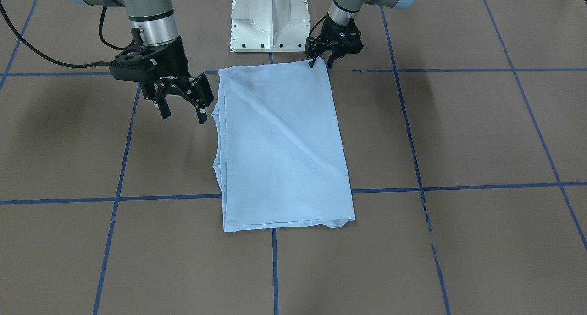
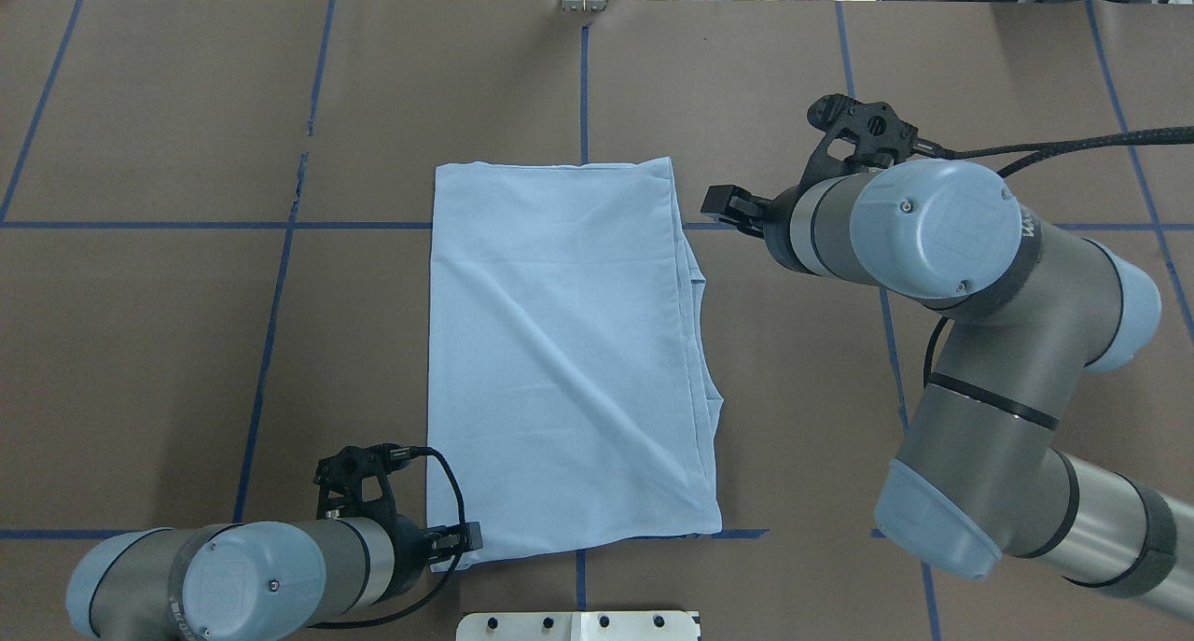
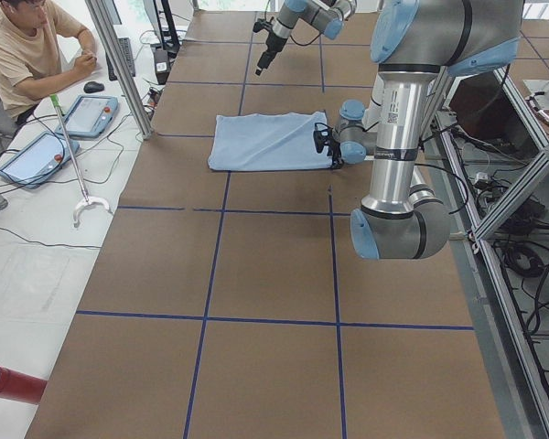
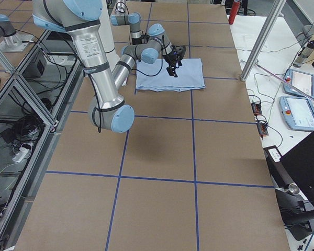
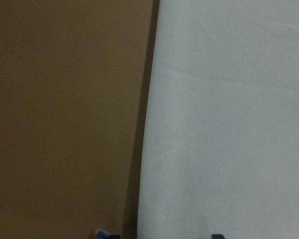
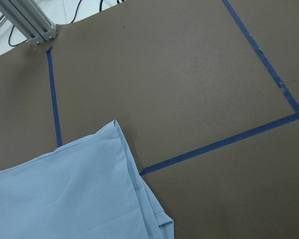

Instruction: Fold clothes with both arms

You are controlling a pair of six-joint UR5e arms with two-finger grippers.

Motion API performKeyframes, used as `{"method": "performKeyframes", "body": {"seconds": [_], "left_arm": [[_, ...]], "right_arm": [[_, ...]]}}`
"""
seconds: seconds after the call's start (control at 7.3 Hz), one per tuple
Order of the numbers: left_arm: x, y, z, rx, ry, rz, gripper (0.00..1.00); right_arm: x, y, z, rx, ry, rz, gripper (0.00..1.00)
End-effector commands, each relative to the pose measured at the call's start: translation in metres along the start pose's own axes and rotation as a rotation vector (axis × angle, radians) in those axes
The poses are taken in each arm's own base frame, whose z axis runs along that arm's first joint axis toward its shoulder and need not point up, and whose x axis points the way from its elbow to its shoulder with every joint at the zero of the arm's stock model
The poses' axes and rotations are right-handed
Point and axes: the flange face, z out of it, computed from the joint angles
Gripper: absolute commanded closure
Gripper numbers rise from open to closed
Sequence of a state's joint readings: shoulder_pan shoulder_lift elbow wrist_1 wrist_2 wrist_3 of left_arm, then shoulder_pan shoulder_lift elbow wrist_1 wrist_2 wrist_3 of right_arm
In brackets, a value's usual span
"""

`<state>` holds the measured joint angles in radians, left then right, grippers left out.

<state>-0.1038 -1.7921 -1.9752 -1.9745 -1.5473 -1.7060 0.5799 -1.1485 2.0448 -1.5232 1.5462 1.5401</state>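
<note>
T-shirt (image 1: 284, 145), light blue, 1 item: folded to a rectangle, lying flat on brown table (image 1: 481, 131) just in front of white pedestal base (image 1: 269, 17). The layered edges are on the robot's right side. Left gripper (image 1: 320, 63): fingers apart, low at the shirt corner nearest the base, cloth edge between the 2 fingertips. Right gripper (image 1: 182, 113): jaws spread, holding nothing, raised just beside the shirt's layered edge. Blue tape lines (image 1: 458, 185) grid the table.

I see a brown table (image 1: 458, 131) gridded with blue tape lines (image 1: 275, 269), the white pedestal base (image 1: 269, 17) at its edge, and a seated person (image 3: 27, 46) near two teach pendants (image 3: 90, 114) alongside.
</note>
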Motion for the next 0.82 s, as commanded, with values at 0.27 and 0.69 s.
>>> {"method": "performKeyframes", "body": {"seconds": [0.27, 0.69], "left_arm": [[0.0009, 0.0049, 0.0015, -0.007, 0.001, -0.017, 0.44], [0.0030, 0.0051, 0.0003, -0.007, 0.005, -0.018, 0.60]], "right_arm": [[0.0002, 0.0000, 0.0001, 0.000, 0.001, 0.000, 0.00], [0.0008, 0.0009, 0.0007, -0.001, 0.002, 0.007, 0.00]]}}
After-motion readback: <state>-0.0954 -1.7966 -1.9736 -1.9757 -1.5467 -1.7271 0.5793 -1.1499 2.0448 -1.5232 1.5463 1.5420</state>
